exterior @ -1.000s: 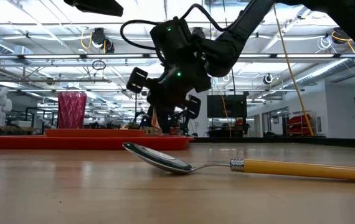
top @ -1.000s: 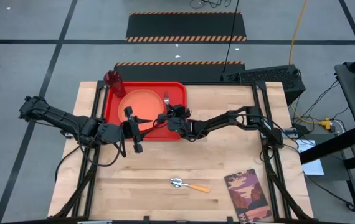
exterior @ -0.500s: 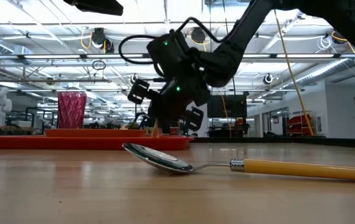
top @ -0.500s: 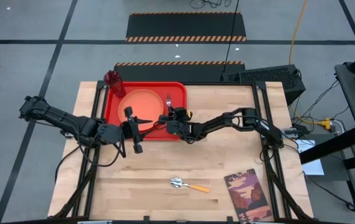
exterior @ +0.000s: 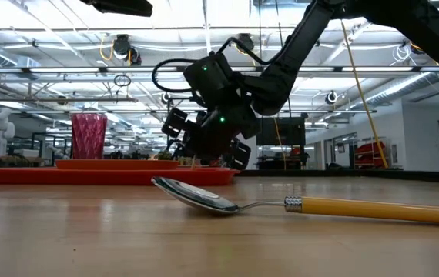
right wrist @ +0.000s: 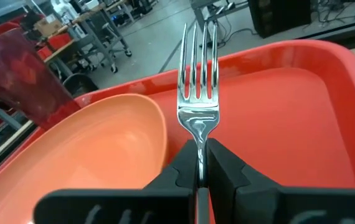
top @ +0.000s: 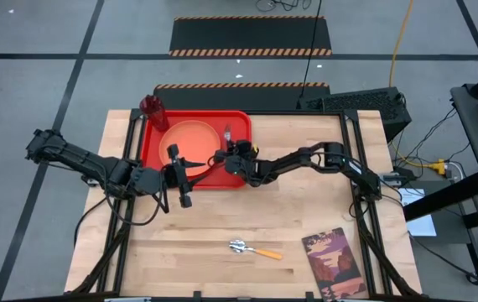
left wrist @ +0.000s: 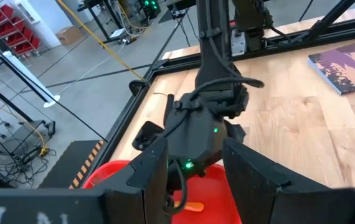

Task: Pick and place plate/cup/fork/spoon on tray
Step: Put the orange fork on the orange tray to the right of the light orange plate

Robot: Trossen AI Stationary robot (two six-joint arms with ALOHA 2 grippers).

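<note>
Pinching the light, stiff, slippery fork (right wrist: 197,93) at its neck, the closed right gripper (top: 237,155) hovers over the tray (top: 241,122), 3 o'clock of the plate (top: 190,138); the left gripper (top: 180,172) idles, jaws apart.

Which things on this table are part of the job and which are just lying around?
Part of the job: tray, plate, cup, fork held by the right gripper, spoon on the wood.
Just lying around: book.
</note>
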